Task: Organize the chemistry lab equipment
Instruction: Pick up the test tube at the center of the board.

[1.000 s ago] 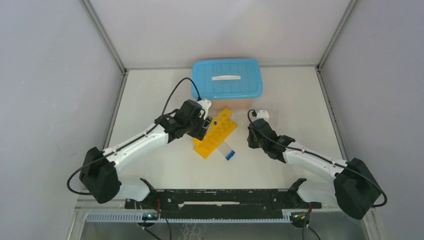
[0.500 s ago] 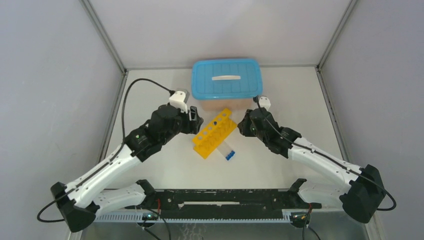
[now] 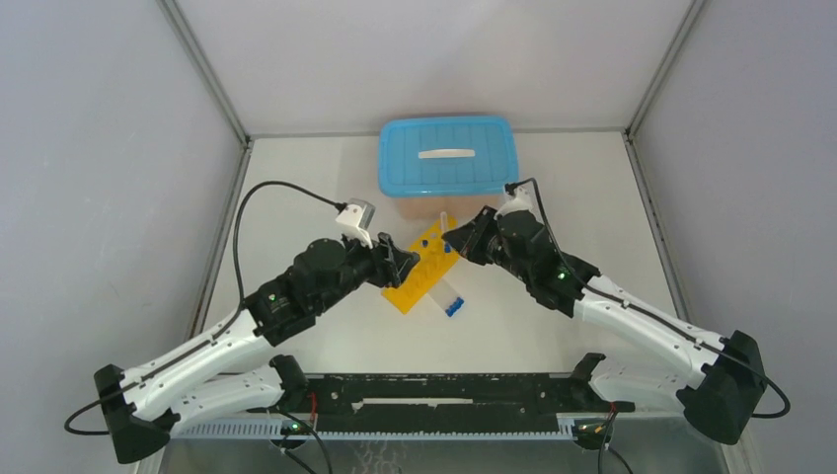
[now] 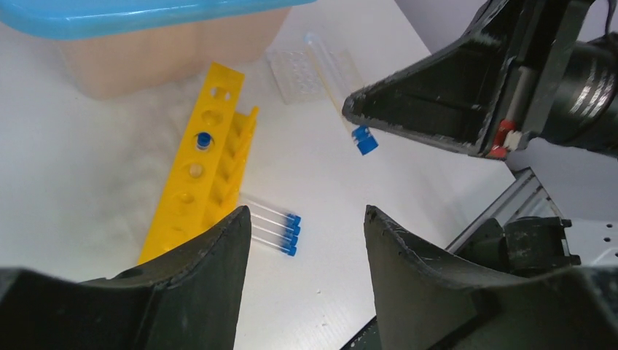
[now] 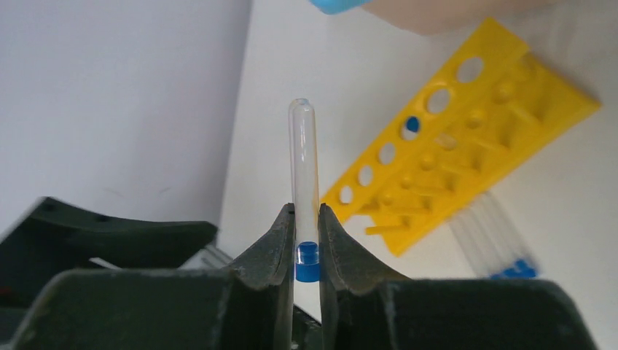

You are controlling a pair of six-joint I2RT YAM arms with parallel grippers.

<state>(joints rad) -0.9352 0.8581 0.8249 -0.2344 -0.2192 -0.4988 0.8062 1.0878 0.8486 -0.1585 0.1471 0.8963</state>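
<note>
Gripping clear blue-capped tube [image 5: 304, 168] near cap end w/ right gripper [image 5: 306, 219], fingers closed on it, rounded end pointing to top of wrist frame. Holding it at ctr of top view, by upper end of yellow rack [image 3: 424, 262]. Lying diagonally on surface [image 3: 592, 197], just below blue-lidded box [image 3: 447, 155], carrying one capped tube [image 4: 204, 138] in a hole. Resting flat at rack's lower right: loose tubes [image 4: 273, 230]. Sitting near box: clear tray [image 4: 295, 69]. Hovering at rack's left w/ left gripper [image 4: 306, 211], fingers apart, nothing betw.
</note>
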